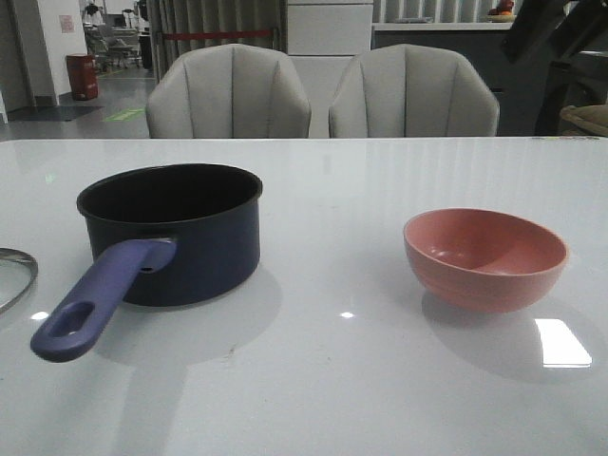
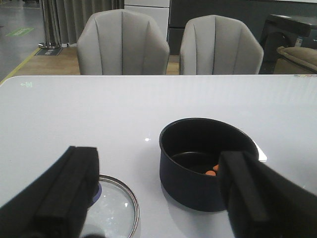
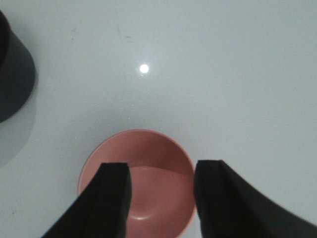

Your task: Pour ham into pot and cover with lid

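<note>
The dark navy pot [image 1: 171, 233] stands at the table's left, its purple-blue handle [image 1: 90, 309] pointing toward the front edge. In the left wrist view, orange-pink ham pieces [image 2: 212, 171] lie on the floor of the pot [image 2: 198, 183]. The glass lid [image 2: 116, 208] lies flat on the table beside the pot, and only its rim [image 1: 17, 275] shows in the front view. My left gripper [image 2: 159, 166] is open above the gap between lid and pot. My right gripper [image 3: 161, 171] hangs open over the pink bowl [image 3: 141, 146], which is empty.
The pink bowl [image 1: 484, 258] sits upright on the table's right side. Two grey chairs [image 1: 323, 95] stand behind the far edge of the white table [image 1: 332, 380]. A part of the pot [image 3: 12, 74] shows at the edge of the right wrist view.
</note>
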`<act>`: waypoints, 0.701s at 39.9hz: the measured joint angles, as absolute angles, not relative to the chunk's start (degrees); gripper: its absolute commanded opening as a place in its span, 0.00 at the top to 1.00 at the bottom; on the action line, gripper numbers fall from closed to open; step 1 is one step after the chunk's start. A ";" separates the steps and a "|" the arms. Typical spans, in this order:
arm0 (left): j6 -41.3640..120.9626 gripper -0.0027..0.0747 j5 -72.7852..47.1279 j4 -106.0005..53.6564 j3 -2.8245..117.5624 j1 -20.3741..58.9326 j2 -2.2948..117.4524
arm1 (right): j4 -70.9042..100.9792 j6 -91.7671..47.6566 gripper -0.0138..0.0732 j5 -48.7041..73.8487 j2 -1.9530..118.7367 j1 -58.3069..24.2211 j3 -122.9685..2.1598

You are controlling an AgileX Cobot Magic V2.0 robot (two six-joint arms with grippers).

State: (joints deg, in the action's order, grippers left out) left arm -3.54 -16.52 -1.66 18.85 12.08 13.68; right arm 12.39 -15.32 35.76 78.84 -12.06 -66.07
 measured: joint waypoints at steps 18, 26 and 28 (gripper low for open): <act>-3.54 0.28 -16.52 -1.66 18.85 12.08 13.68 | 17.28 -15.53 0.36 14.68 44.54 -14.12 -35.31; -3.54 0.28 -16.52 -1.66 18.85 12.08 13.68 | 17.54 -15.53 0.36 6.92 25.56 -17.28 -22.61; -3.54 0.28 -16.52 -1.66 18.85 12.08 13.68 | 17.66 -15.53 0.36 4.61 20.89 -19.02 -18.93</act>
State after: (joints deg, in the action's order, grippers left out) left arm -3.54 -16.52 -1.66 18.85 12.08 13.68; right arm 17.66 -15.53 4.61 20.89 -19.02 -18.93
